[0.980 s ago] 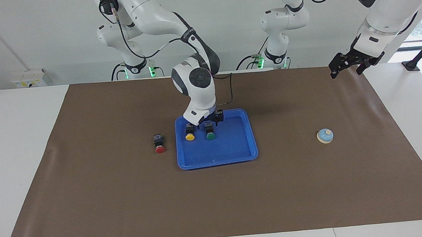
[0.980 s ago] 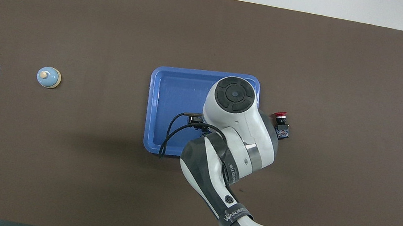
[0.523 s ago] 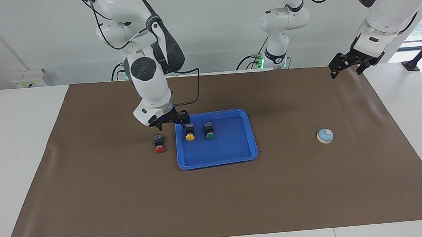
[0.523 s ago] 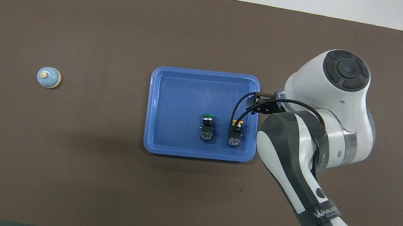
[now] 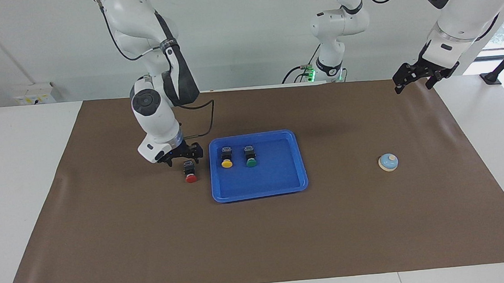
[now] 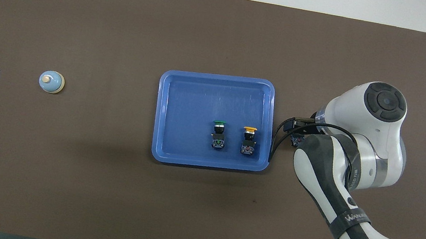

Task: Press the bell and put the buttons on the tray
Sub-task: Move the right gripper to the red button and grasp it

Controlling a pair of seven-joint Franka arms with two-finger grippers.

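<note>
Beside the tray (image 5: 260, 193), toward the right arm's end of the surface (image 5: 108, 240), the red button (image 5: 190, 171) lies on the brown mat, just clear of the rim. The right hand (image 5: 181, 155) hangs low over it, fingers spread and empty, their tips above the black body. Within the tray rest the yellow button (image 5: 226, 157) and the green button (image 5: 250, 156), side by side, at the end nearer the robots. The bell (image 5: 388, 162) sits well apart, toward the left arm's end, and the left hand (image 5: 412, 78) waits raised near that corner of the mat, released and holding nothing.

The step in hand looks to be the pick of the last button. It probably goes best if the right hand centres on the black body rather than the round cap, comes straight down until the fingers straddle it, then closes squarely so the switch does not twist or skid. A lift high enough to clear the rim matters, since the tray is so close. Free floor remains farther from the robots for setting it down.
</note>
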